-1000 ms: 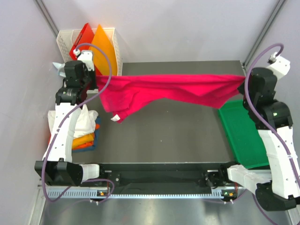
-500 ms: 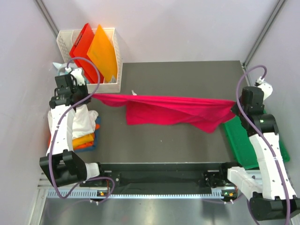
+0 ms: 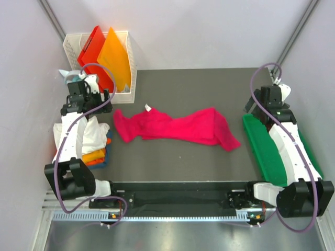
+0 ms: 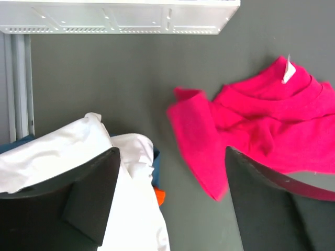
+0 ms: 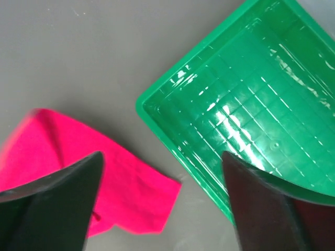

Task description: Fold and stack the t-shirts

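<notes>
Top view, t-shirts counted: five, namely one crimson-pink t-shirt [image 3: 175, 125], one white t-shirt [image 3: 94, 133], one yellow t-shirt, one orange t-shirt [image 3: 94, 156] and one blue t-shirt [image 3: 108, 140].
Top view, crimson-pink t-shirt: lying crumpled and unfolded in a long strip across the middle of the dark surface [image 3: 199, 89].
Top view, pile: white on top of yellow, orange and blue, off the left end of the crimson-pink t-shirt.
Top view, left claw [image 3: 106, 99]: one, fingers spread, just beyond the left end of the crimson-pink t-shirt, not touching it.
Top view, right claw [image 3: 251, 107]: one, fingers spread, beyond the right end of the crimson-pink t-shirt, gripping nothing.
Top view, other items: one green tray [image 3: 267, 151] to the right of the crimson-pink t-shirt; one white basket [image 3: 125, 68] behind its left end, holding two boards, one red board [image 3: 89, 49] and one orange board [image 3: 115, 60], both leaning.
Left wrist view, left claw [image 4: 171, 157]: two dark fingers [image 4: 78, 198] wide apart, holding no cloth.
Left wrist view, crimson-pink t-shirt [image 4: 261, 130]: collar end showing, one white tag [image 4: 288, 70] standing up, with bare surface between it and the pile.
Left wrist view, pile: white t-shirt [image 4: 131, 209] uppermost, blue t-shirt [image 4: 157, 167] and orange t-shirt [image 4: 159, 196] showing at its edge.
Right wrist view, right claw [image 5: 162, 157]: two fingers wide apart, open.
Right wrist view, crimson-pink t-shirt [image 5: 104, 183]: one corner flat on the surface, near the green tray [image 5: 157, 112] but apart from it.
</notes>
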Tool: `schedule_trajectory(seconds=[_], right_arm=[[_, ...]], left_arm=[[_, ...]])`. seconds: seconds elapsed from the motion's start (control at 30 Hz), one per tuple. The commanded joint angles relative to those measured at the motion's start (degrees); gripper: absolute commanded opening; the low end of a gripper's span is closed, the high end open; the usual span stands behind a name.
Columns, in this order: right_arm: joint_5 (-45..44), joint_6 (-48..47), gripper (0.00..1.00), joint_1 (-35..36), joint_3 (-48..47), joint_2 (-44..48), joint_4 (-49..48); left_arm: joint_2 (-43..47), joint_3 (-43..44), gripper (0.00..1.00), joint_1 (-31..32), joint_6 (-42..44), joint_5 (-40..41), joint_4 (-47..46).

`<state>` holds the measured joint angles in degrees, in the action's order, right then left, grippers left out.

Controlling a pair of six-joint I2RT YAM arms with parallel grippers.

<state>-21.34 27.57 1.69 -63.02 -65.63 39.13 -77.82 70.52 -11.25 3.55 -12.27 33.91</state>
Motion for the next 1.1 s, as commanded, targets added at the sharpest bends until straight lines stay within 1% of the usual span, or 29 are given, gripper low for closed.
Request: schedule_trajectory(seconds=[0.0,0.03,0.07,0.13,0.23,0.3,0.33,0.37,0.43,0.47,0.5,0.53,0.57,0.67,0.8,1.07], right_arm=[[-1.68,-1.99,1.00,-0.11,-4.12,1.55,-4.86],[-1.68,-2.26,1.00,0.06,-4.65,1.73,-4.68],[-1.60,-2.70,1.00,0.32,-5.43,1.90,-4.33],[-1.77,-3.05,1.00,0.59,-5.71,2.69,-3.80],[-0.28,-3.84,1.00,2.87,-4.65,4.10,-3.28],[0.77,-3.76,1.00,6.90,-2.46,4.72,-3.01],[0.95,-3.23,1.00,8.75,-1.58,4.89,-2.66],[0.87,-1.66,0.99,13.29,0.60,4.81,-2.14],[0.08,0.54,0.96,18.32,3.42,4.19,-2.39],[-0.62,3.16,0.91,23.30,5.96,3.75,-2.74],[-1.41,4.58,0.87,25.53,7.38,2.71,-3.18],[-2.46,5.90,0.81,28.77,8.69,2.00,-3.71],[-2.82,8.44,0.71,29.76,10.88,1.38,-4.67],[-1.95,11.44,0.58,31.70,13.88,-1.17,-7.83],[-0.81,12.33,0.56,32.06,14.07,-5.64,-10.92],[0.78,12.07,0.54,32.14,10.91,-14.43,-14.43]], left_arm=[[-0.40,2.24,0.92,0.17,-0.47,1.81,-4.56],[-0.40,3.12,0.97,0.17,-0.56,1.64,-4.47],[-0.40,3.39,0.98,0.17,-0.74,1.72,-4.47],[-0.40,3.92,0.99,0.26,-0.91,1.20,-4.55],[0.39,3.40,0.99,0.26,-1.09,0.50,-4.47],[1.96,2.00,0.98,0.43,-0.22,-1.43,-4.03],[2.76,1.29,0.96,0.78,0.40,-2.22,-3.51],[3.55,0.42,0.95,1.48,1.19,-3.80,-2.98],[5.75,-2.13,0.93,4.90,3.55,-3.38,-1.40],[6.80,-3.01,0.92,6.57,4.26,-1.63,-0.96],[7.24,-4.94,0.92,9.55,5.14,-0.40,-0.69],[7.68,-5.82,0.92,10.71,5.24,0.40,-0.78],[8.21,-6.62,0.92,11.07,5.06,0.84,-1.39],[7.69,-7.94,0.92,11.07,3.22,1.11,-1.31],[7.16,-8.82,0.91,10.98,1.99,0.76,-1.04],[7.86,-11.02,0.90,11.07,2.34,2.16,-1.13]])
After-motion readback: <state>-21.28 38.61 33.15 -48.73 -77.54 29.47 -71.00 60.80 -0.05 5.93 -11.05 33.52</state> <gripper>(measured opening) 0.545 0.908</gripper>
